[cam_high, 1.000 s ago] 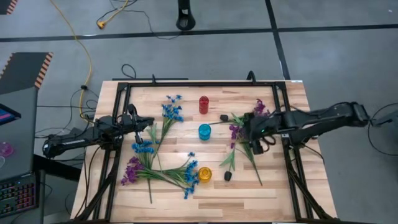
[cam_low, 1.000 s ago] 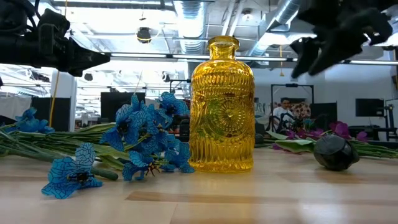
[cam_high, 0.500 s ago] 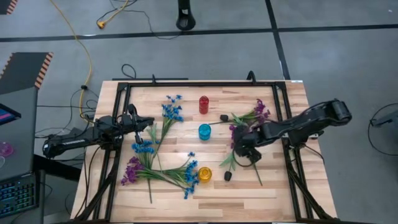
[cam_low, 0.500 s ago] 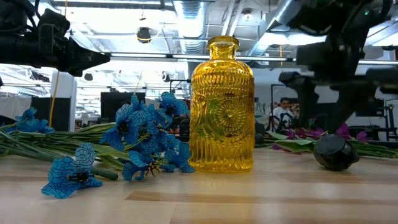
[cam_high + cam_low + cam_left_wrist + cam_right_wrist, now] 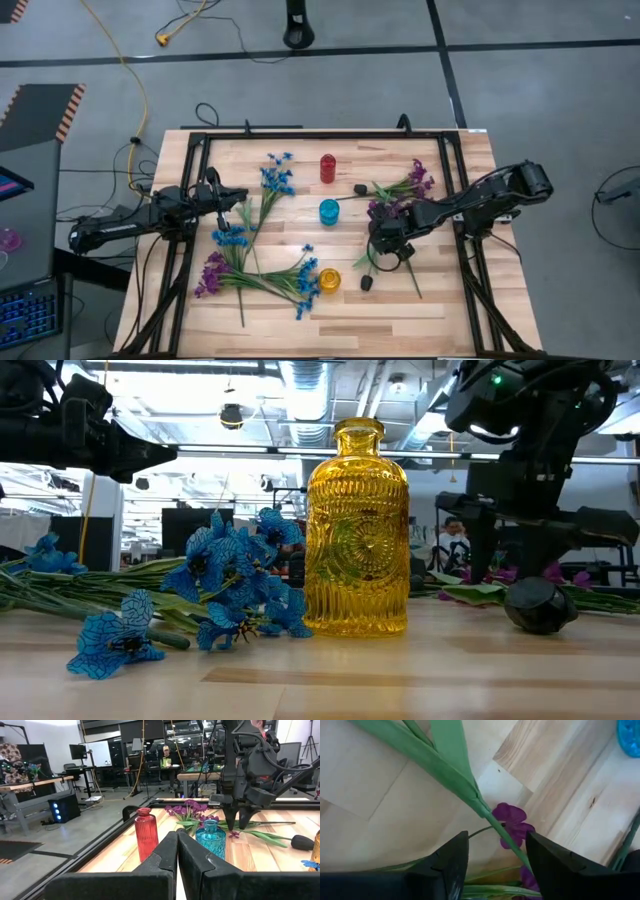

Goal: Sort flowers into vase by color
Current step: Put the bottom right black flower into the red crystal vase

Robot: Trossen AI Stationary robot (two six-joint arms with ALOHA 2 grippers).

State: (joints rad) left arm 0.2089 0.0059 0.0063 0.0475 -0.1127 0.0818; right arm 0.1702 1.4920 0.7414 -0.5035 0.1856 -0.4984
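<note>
My right gripper (image 5: 386, 238) points straight down, open, low over a purple sprig (image 5: 377, 210) that lies flat on the table's right half. In the right wrist view its fingers (image 5: 451, 865) stand on either side of the sprig's green stem and a purple bloom (image 5: 512, 822) without touching them. A second purple sprig (image 5: 414, 179) lies just beyond it. Blue sprigs (image 5: 277, 179) and a mixed blue and purple bunch (image 5: 232, 262) lie on the left half. Dark buds (image 5: 367, 283) rest on the wood. My left gripper (image 5: 238, 196) waits shut at the left edge, above the table.
Three small vases stand along the table's middle: red (image 5: 327, 168) far, blue (image 5: 329, 212) in the centre, yellow (image 5: 329, 281) near. The blue one is just left of my right gripper. A black frame (image 5: 300, 135) rims the table. A dark bud (image 5: 540, 605) sits near the low camera.
My right gripper has moved toward the table's left and near edges and come down from well above the table, ending upright with its fingers pointing down over the purple sprig. The flowers and vases lie as before.
</note>
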